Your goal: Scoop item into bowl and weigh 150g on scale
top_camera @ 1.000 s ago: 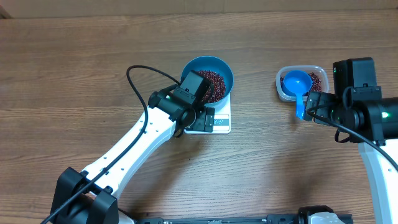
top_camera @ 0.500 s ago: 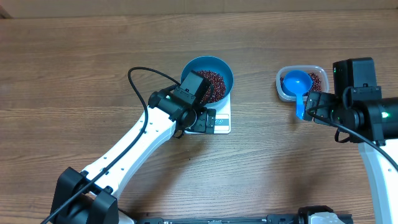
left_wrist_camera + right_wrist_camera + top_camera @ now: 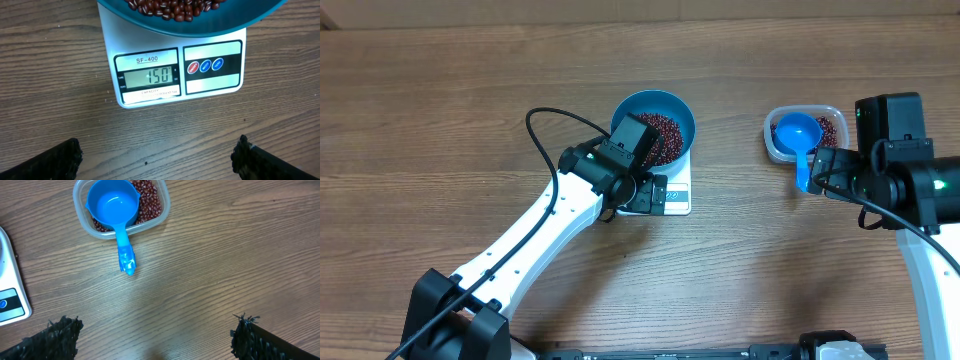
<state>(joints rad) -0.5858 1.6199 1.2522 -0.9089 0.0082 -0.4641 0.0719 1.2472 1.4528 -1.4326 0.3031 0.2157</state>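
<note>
Scale on seemingly wooden table

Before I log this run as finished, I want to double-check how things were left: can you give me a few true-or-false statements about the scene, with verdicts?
1. The scale reads 150. True.
2. The bowl sits on the scale and holds beans. True.
3. The scoop lies flat on the table beside the tub. False: its cup rests in the tub, with the handle reaching out over the rim.
4. The right fingers grip the scoop. False: they are open and well clear of it.
5. The left fingers are open and hold nothing. True.
</note>
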